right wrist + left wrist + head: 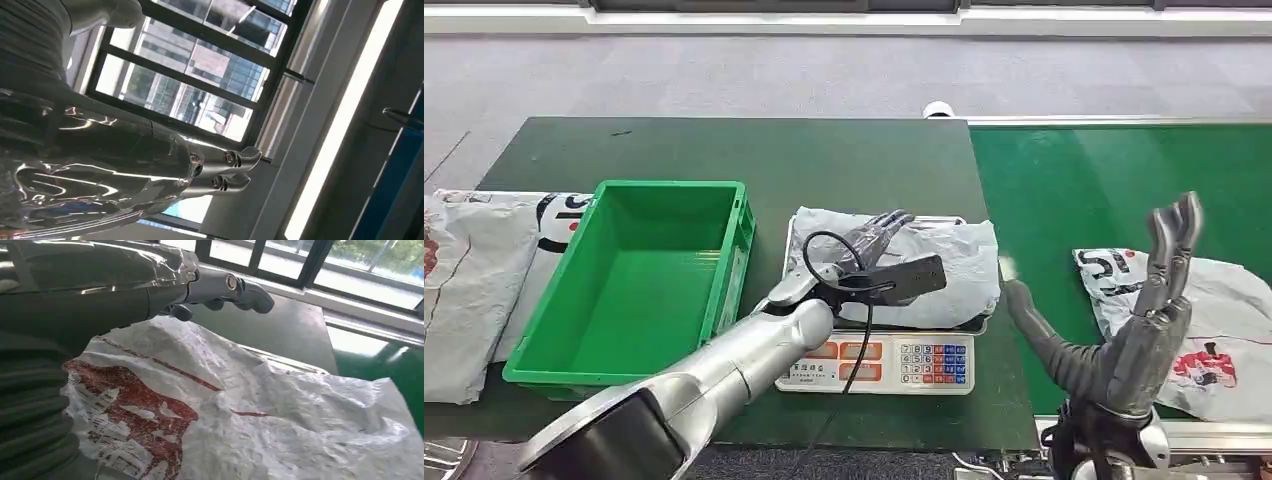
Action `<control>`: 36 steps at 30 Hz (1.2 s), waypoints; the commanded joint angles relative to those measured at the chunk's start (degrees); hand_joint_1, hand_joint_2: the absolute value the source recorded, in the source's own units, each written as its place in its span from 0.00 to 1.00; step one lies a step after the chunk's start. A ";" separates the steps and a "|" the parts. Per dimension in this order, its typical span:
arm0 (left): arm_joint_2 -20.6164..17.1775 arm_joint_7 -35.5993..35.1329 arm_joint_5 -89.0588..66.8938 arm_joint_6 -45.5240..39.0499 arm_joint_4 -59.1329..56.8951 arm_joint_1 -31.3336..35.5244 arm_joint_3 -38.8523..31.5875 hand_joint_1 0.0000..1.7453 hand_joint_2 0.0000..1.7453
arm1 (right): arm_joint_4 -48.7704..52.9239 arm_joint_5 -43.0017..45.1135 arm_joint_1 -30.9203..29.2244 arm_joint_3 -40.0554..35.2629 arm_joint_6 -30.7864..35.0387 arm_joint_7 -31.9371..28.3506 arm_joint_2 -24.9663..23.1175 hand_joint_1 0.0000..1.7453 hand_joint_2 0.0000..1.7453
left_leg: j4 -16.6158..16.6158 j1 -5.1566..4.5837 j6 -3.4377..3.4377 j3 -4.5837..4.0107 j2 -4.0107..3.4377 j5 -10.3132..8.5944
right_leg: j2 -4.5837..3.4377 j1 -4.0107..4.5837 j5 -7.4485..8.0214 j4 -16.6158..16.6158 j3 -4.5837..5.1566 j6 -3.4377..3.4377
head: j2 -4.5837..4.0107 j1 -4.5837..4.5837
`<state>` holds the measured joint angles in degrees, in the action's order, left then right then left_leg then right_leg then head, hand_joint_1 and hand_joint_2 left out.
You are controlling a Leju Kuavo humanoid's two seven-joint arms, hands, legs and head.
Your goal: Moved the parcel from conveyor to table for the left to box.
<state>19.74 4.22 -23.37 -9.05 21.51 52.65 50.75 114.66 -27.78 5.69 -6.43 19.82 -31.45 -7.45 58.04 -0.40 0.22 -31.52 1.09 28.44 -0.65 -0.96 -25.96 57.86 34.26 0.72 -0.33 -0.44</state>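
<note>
Head view: left hand (869,243) lay flat on grey parcel (944,262), fingers straight & apart, gripping nothing. Parcel sat on scale (879,362) atop dark table (724,150), just beside green bin (639,275). Right hand (1149,320) was raised w/ fingers spread, empty, over conveyor (1104,180); another bag (1224,330) lay there behind it. More bags (469,280) lay left of bin.

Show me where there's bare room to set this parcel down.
Free: the inside of the green plastic crate, the dark green tabletop behind crate and scale, and the bright green conveyor belt beyond the grey printed parcel. Crowded: the scale's tray, under the crumpled grey parcel and the left hand.
</note>
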 commanded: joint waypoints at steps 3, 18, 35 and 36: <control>0.26 -1.11 -0.85 0.44 -5.65 2.56 -0.13 0.00 1.00 | -4.70 0.14 -3.49 -0.88 0.01 1.10 1.53 0.00 1.00 | -0.04 0.06 -0.06 0.07 -0.22 0.01 | -0.10 0.07 0.07 -0.09 -0.05 -0.04 | 0.00 0.00; 0.26 -1.90 -7.60 5.04 -6.80 0.65 -4.60 0.00 1.00 | -6.04 -0.08 -5.17 -1.45 -0.49 1.30 1.27 0.00 1.00 | -0.14 0.09 -0.07 0.19 -0.22 0.00 | -0.08 0.10 0.07 -0.19 -0.17 -0.04 | 0.00 0.00; 0.26 -2.78 -14.24 12.30 -6.95 -1.26 0.98 0.00 1.00 | -6.31 -0.72 -6.82 -0.94 -1.30 2.08 0.36 0.00 1.00 | -0.18 0.07 -0.08 0.33 -0.20 -0.03 | -0.05 0.09 0.09 -0.22 -0.31 -0.05 | 0.00 0.00; 0.26 -2.78 -14.24 12.30 -6.95 -1.26 0.98 0.00 1.00 | -6.31 -0.72 -6.82 -0.94 -1.30 2.08 0.36 0.00 1.00 | -0.23 0.09 -0.09 0.37 -0.23 -0.04 | -0.05 0.10 0.12 -0.28 -0.35 -0.06 | 0.00 0.00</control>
<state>19.74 1.84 -37.13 2.25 17.42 52.13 48.57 111.86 -28.65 0.64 -6.45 18.51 -29.59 -7.45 58.04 -0.40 0.22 -31.34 1.11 28.45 -0.61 -0.95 -25.97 57.85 34.07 0.72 -0.33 -0.44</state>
